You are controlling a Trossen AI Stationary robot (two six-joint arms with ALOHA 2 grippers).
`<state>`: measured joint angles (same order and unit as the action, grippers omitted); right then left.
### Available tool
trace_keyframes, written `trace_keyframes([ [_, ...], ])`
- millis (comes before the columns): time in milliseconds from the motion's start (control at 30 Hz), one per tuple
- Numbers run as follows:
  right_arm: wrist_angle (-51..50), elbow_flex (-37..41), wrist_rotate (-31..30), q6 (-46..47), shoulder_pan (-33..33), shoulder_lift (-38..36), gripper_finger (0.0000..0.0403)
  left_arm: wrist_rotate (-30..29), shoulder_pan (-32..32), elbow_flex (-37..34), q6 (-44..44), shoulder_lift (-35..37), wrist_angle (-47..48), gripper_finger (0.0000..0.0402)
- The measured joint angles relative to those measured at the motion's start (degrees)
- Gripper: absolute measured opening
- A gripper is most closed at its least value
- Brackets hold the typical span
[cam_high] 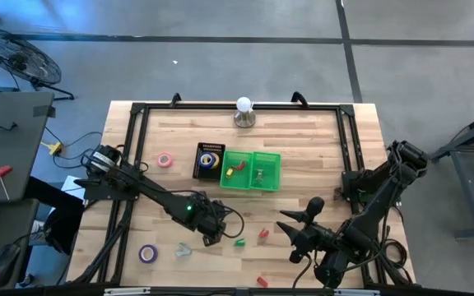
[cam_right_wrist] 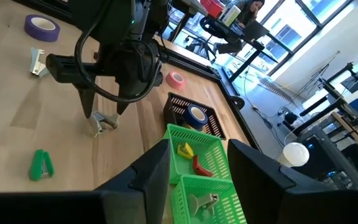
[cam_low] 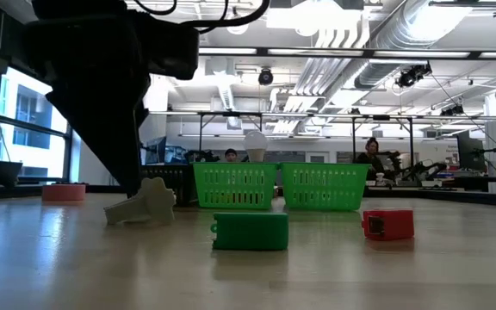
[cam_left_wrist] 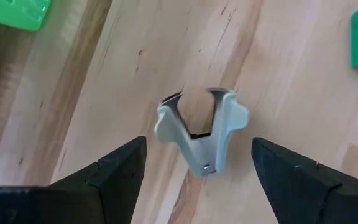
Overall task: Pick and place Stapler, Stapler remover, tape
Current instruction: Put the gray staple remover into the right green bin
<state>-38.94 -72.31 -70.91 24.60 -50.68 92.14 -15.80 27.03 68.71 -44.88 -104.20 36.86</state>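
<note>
In the high view the left gripper (cam_high: 214,233) covers the item beneath it, which cannot be made out there. The left wrist view shows it: a grey metal claw-type staple remover (cam_left_wrist: 201,134) lying on the pale wooden table (cam_high: 303,156), centred between the two dark fingers (cam_left_wrist: 114,171), which stand wide apart and clear of it. The left arm reaches from the table's left edge towards the front centre, gripper pointing down.

The right arm is folded at the front right corner. Its right gripper (cam_high: 296,228) hangs above the table, fingers partly spread and holding nothing.

A small green stapler (cam_high: 239,242) and a small red stapler (cam_high: 263,234) lie just right of the left gripper. A second grey staple remover (cam_high: 183,249) lies beside the purple tape ring (cam_high: 146,253) at front left. The pink tape ring (cam_high: 164,159) lies left of a black mesh basket (cam_high: 200,168) holding a blue tape ring (cam_high: 210,161). Two green plastic baskets (cam_high: 252,185) hold small items, hard to identify.
</note>
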Motion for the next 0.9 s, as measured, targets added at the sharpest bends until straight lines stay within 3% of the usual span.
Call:
trace_keyframes([
  [300, 0.0, 0.0, 0.02, 0.04, 0.0, 0.0, 0.0153, -0.21, 0.0, 0.0, 0.0, -0.25, -0.71, 0.0285],
  [733, -0.35, 0.06, 1.26, 0.97, 0.02, 0.0, 0.0153, -1.07, 0.0, 0.28, 1.55, -7.75, -3.37, 0.0284],
  [833, -0.37, 0.07, 1.27, 0.96, 0.0, 0.0, 0.0153, -1.59, 0.04, 0.26, 1.55, -7.92, -3.81, 0.0268],
  [900, -0.42, 0.07, 1.27, 0.97, 0.0, 0.0, 0.0153, -1.54, 0.04, 0.26, 2.24, -8.02, -4.17, 0.0237],
])
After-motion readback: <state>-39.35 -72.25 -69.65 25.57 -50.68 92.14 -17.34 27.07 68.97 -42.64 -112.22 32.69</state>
